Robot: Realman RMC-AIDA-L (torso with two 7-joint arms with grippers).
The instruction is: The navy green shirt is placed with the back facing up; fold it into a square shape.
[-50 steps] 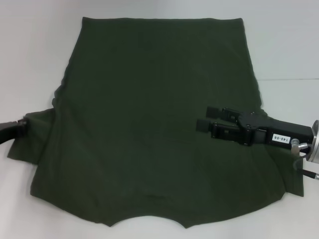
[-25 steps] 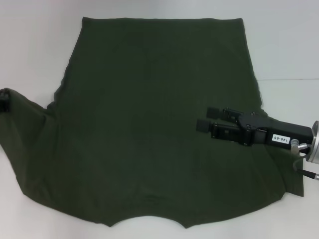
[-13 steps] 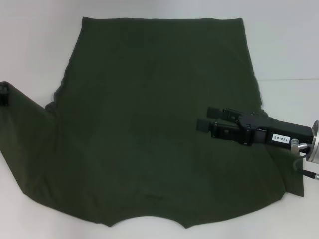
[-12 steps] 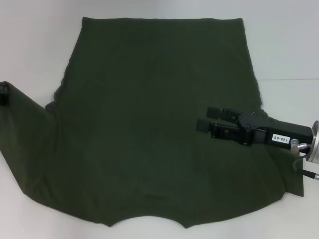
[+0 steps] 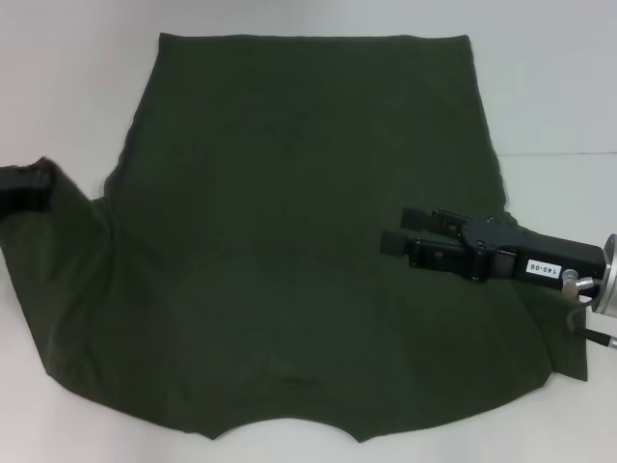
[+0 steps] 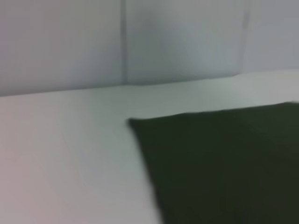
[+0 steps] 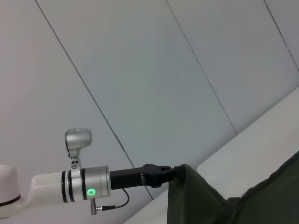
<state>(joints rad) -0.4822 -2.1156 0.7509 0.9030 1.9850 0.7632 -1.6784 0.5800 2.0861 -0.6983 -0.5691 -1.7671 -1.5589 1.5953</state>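
The navy green shirt [image 5: 289, 241] lies spread on the white table, its hem at the far side and its collar notch at the near edge. At the far left my left gripper [image 5: 37, 185] is shut on the shirt's left sleeve and holds it raised off the table. From the right wrist view the left gripper [image 7: 174, 171] shows the fabric [image 7: 210, 205] hanging from it. My right gripper [image 5: 400, 230] is open over the shirt's right side, with nothing between its fingers. One corner of the shirt [image 6: 224, 163] appears in the left wrist view.
The white table [image 5: 58, 77] shows bare on both sides of the shirt and beyond its hem. A grey panelled wall [image 6: 140, 42] rises behind the table's far edge.
The left gripper took the left sleeve near the table, lifted it up and outward, and has now carried it slightly inward toward the shirt's body. The right arm has not moved.
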